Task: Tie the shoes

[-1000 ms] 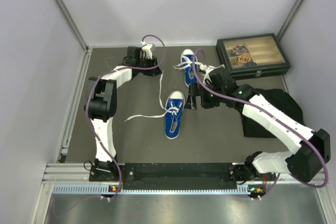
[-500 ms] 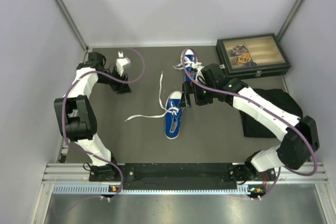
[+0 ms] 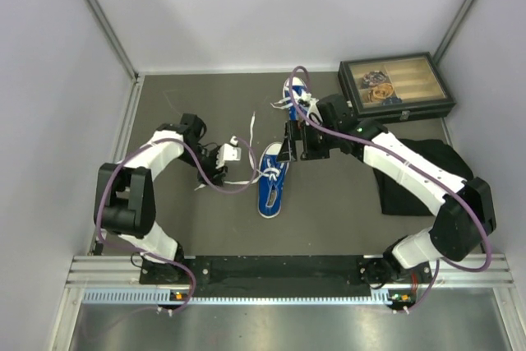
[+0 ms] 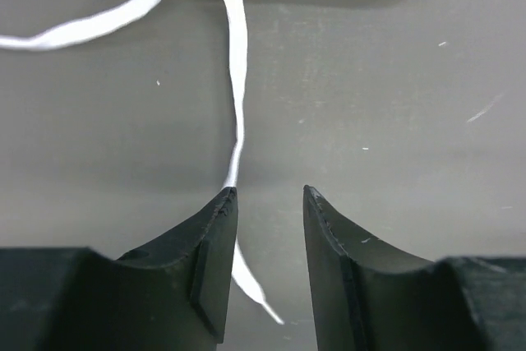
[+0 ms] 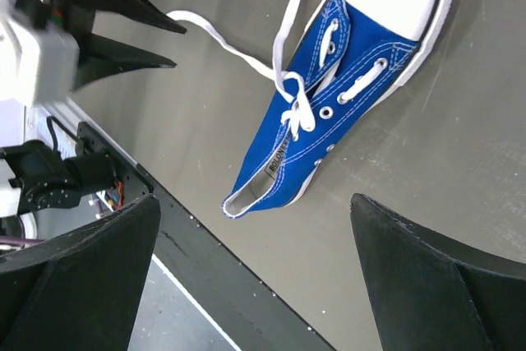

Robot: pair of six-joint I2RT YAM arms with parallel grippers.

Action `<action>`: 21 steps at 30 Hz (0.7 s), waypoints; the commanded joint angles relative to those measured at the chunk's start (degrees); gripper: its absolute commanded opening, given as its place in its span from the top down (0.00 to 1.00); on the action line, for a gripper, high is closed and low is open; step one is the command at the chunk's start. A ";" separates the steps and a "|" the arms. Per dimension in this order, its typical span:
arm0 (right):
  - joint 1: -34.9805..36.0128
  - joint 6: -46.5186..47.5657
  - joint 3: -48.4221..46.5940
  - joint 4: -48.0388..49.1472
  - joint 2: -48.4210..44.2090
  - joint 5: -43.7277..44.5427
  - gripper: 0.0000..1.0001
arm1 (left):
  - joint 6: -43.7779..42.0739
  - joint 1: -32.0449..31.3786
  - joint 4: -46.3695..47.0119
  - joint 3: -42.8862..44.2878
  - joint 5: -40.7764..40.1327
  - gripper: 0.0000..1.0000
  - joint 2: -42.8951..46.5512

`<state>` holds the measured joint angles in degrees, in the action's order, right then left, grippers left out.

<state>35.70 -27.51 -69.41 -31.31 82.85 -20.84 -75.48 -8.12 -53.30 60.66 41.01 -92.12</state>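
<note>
A blue sneaker (image 3: 271, 180) with a white toe cap lies mid-table, its laces untied; it also shows in the right wrist view (image 5: 345, 96). One white lace (image 3: 251, 125) runs toward the back and another (image 3: 238, 180) runs left. The second blue sneaker (image 3: 293, 90) lies at the back, partly hidden by the right arm. My left gripper (image 3: 224, 162) is open low over the table, left of the near sneaker. The left lace (image 4: 238, 113) runs down between its fingertips (image 4: 223, 203), close to the left one. My right gripper (image 3: 293, 144) is open wide and empty above the near sneaker's toe.
A dark glass-lidded box (image 3: 394, 86) stands at the back right. A black cloth (image 3: 431, 172) lies under the right arm. The black base plate and metal rail (image 3: 271, 273) run along the front edge. Grey walls close in the left, back and right.
My left arm has swung from the back left of the table down to the lace left of the near sneaker. My right gripper has shifted slightly toward that sneaker's toe.
</note>
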 commanded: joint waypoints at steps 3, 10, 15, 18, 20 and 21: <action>-0.90 -0.27 0.41 1.25 -3.13 -0.69 0.02 | -3.97 -3.74 6.80 -0.72 -5.15 0.59 -0.69; -0.90 0.70 -0.03 0.29 -2.61 1.24 0.02 | -5.99 -5.59 7.68 -2.39 -8.23 0.64 -2.80; -0.99 1.93 -0.73 -0.33 -1.03 2.55 0.06 | -6.43 -6.73 9.44 -4.76 -10.16 0.66 -3.42; -0.99 3.07 -1.26 -0.68 0.47 4.22 0.12 | -6.43 -7.43 10.23 -5.47 -10.87 0.73 -3.51; -0.90 4.04 -1.78 -0.51 1.26 5.02 0.20 | -6.08 -7.96 10.23 -5.73 -10.61 0.80 -3.07; -0.99 4.21 -2.13 -0.59 2.57 5.72 0.22 | -5.73 -8.05 10.67 -5.91 -10.17 0.85 -2.55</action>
<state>35.11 -25.52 -69.04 -32.32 82.96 -18.06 -80.31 -15.33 -44.38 55.46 30.09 -95.42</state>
